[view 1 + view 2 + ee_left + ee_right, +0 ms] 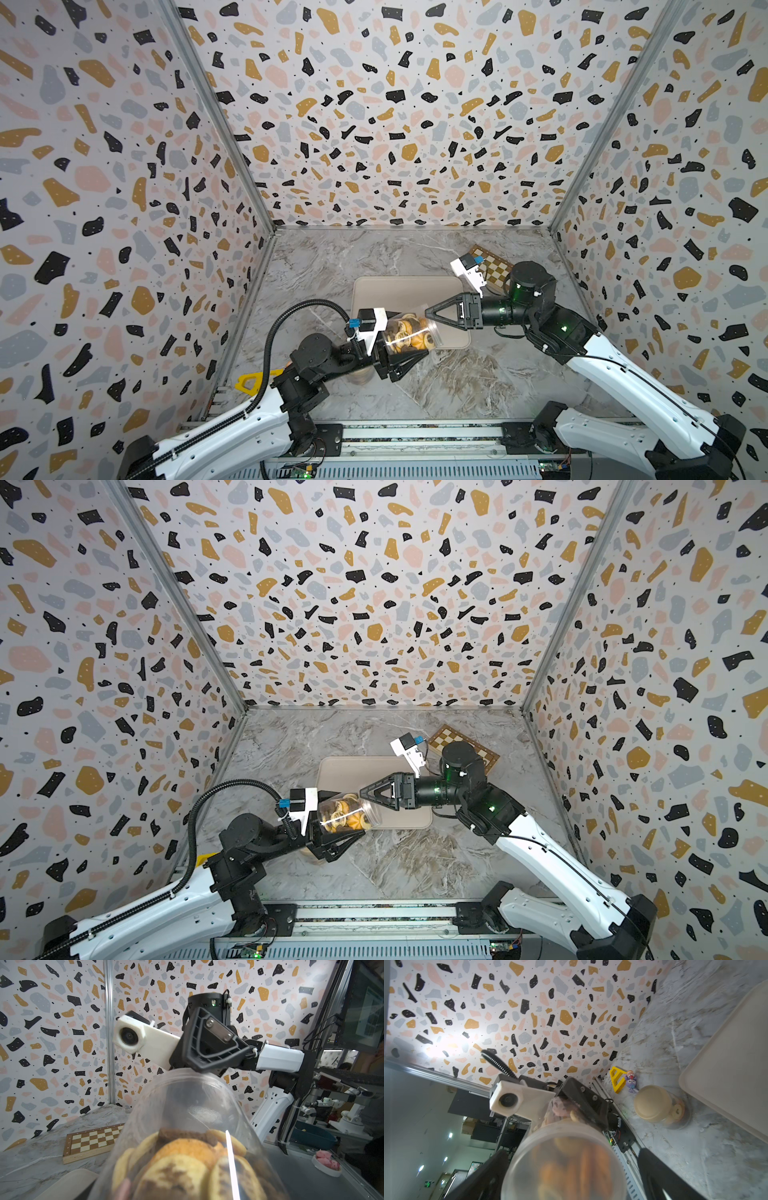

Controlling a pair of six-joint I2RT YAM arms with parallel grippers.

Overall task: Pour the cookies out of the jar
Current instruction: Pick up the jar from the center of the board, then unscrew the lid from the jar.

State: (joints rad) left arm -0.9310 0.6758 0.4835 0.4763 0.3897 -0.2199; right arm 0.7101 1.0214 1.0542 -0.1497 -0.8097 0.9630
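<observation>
A clear plastic jar point(409, 332) point(349, 812) lies tilted on its side in my left gripper point(409, 347) point(345, 831), which is shut on its body. The cookies point(405, 337) point(182, 1159), golden, dark brown and one pink, sit piled inside it. Its mouth, closed by a translucent lid, points at my right gripper point(430, 313) point(365, 793) over the near edge of a beige tray point(399, 291) point(353, 769). That gripper is open, a finger on each side of the mouth. In the left wrist view the jar point(187, 1105) hides my left fingers.
A second clear jar with a beige round lid point(652, 1103) stands on the marble table near the tray, under my left arm. A chessboard point(494, 266) point(91, 1142) lies at the back right. A yellow triangle point(249, 382) point(617, 1079) and a small purple toy point(630, 1082) lie at the left wall.
</observation>
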